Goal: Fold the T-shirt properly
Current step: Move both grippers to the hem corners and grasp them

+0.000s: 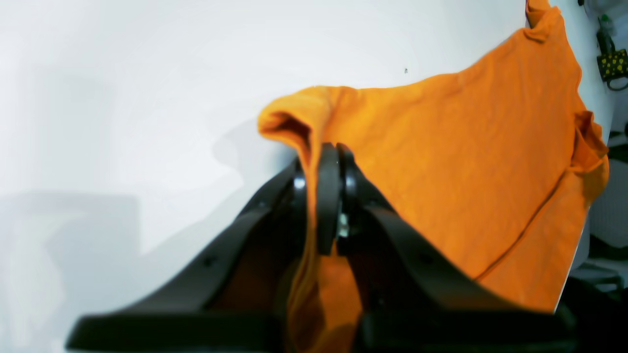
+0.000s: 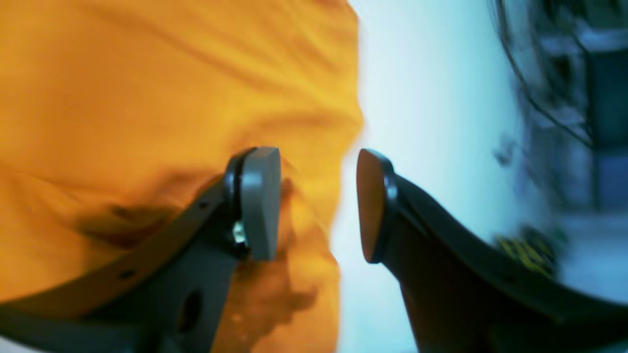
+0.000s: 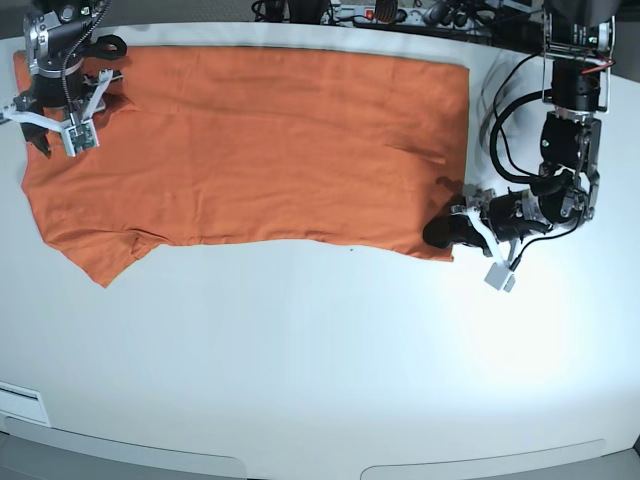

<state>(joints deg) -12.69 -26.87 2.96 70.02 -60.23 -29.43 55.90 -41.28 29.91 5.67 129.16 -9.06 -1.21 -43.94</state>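
The orange T-shirt [image 3: 250, 140] lies spread flat across the far half of the white table [image 3: 320, 350]. My left gripper [image 3: 441, 232] is low at the shirt's near right corner. In the left wrist view it [image 1: 327, 149] is shut on a pinched fold of the orange fabric [image 1: 441, 162], which is raised off the table. My right gripper [image 3: 52, 135] is over the shirt's far left edge. In the right wrist view it [image 2: 314, 203] is open, one finger [image 2: 260, 201] over the fabric [image 2: 147, 98] and the other past its edge, holding nothing.
Cables and a power strip [image 3: 400, 14] run along the table's far edge. The left arm's cables [image 3: 500, 120] loop just right of the shirt. A black-and-yellow dotted object [image 1: 613, 63] lies beyond the table edge.
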